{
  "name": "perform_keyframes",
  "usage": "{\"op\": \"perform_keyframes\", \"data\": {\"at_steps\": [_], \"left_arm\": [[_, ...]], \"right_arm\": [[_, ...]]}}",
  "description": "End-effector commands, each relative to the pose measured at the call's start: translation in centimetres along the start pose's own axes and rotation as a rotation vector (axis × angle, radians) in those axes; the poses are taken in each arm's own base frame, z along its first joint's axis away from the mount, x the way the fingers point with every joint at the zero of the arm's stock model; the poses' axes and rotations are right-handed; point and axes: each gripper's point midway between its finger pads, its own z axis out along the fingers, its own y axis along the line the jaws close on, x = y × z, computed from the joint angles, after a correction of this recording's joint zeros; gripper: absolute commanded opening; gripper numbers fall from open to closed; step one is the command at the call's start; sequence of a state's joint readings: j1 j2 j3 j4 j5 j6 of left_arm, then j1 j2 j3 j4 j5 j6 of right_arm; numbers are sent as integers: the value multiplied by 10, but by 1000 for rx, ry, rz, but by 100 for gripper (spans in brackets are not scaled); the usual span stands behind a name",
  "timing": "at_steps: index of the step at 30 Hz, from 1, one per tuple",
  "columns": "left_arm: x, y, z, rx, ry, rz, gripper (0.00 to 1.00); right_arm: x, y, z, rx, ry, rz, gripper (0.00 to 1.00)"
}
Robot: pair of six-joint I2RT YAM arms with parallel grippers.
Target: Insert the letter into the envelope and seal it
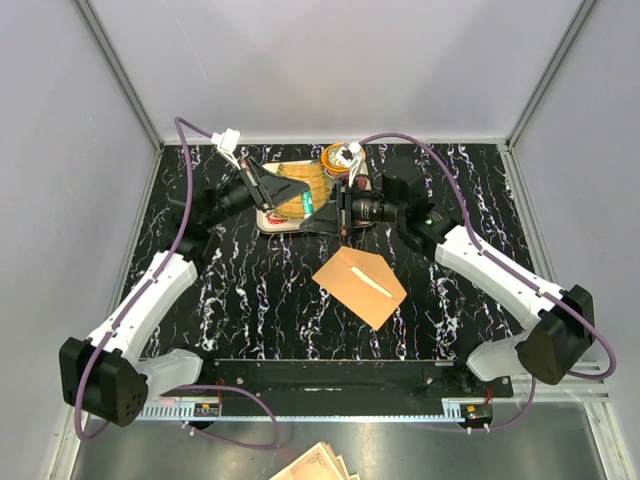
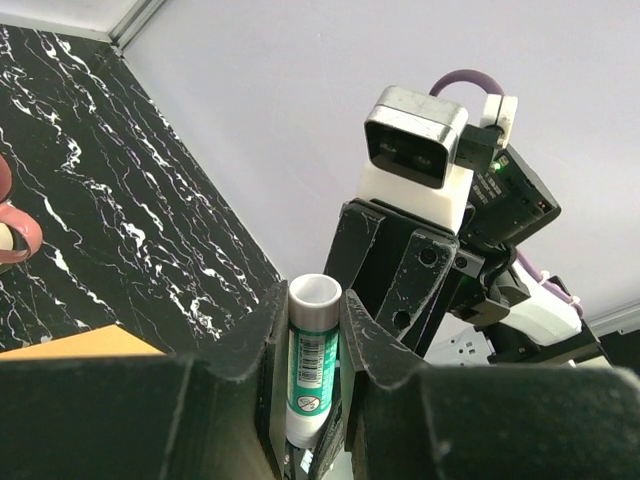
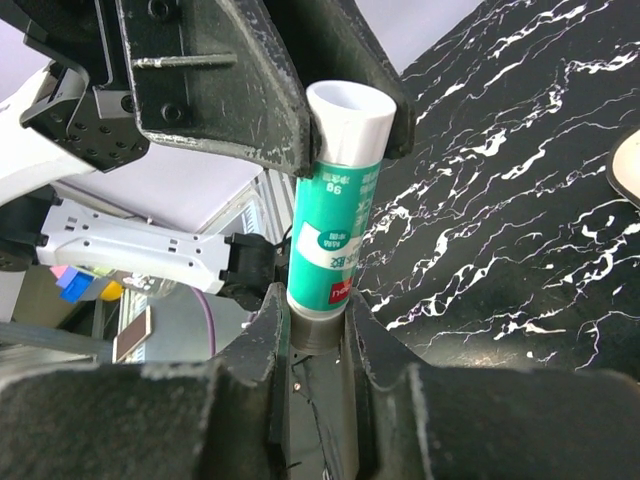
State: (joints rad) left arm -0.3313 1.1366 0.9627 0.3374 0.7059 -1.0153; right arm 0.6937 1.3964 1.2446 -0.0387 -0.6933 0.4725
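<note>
My left gripper [image 2: 315, 340] and right gripper [image 3: 318, 340] both clamp one glue stick [image 3: 335, 230] near the counter's far edge. The envelope [image 1: 358, 285] lies mid-counter. I see a strip of the letter in its mouth, so it is perhaps already inside. Sealing remains, I judge.

Bright, even overhead light; soft shadows, wrist views blurred up close.

one black marbled table [image 1: 250, 300]. one envelope [image 1: 358, 287], one letter, one glue stick [image 3: 335, 230], one tray [image 1: 268, 225], one roll of tape [image 1: 336, 156], one stack of ornate-edged paper [image 1: 315, 465]. two arms: left arm [image 1: 150, 290], right arm [image 1: 500, 270]. two grippers: left gripper [image 2: 313, 310], right gripper [image 3: 315, 310].
</note>
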Motion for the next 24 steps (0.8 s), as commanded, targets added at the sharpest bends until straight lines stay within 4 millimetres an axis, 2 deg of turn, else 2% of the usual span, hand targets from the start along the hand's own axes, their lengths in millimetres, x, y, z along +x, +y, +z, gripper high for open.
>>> {"op": "perform_keyframes", "data": {"at_steps": [1, 5, 8, 18, 20, 23, 24], "left_arm": [[-82, -8, -5, -39, -303, 73, 0], [-92, 0, -8, -66, -337, 57, 0], [-99, 5, -11, -80, -360, 53, 0], [-114, 6, -16, -84, -401, 63, 0], [-113, 9, -17, -92, -393, 70, 0], [-108, 14, -22, -112, -373, 97, 0], [-102, 22, -23, -136, -356, 119, 0]], "right_arm": [[40, 30, -4, -82, 112, 23, 0], [49, 28, 3, -67, 125, 50, 0], [59, 35, 7, -86, 150, 55, 0], [81, 37, 11, -101, 202, 110, 0], [79, 35, 6, -87, 207, 50, 0], [66, 14, -19, -19, 225, 4, 0], [67, -14, -40, 79, 255, 56, 0]]}}
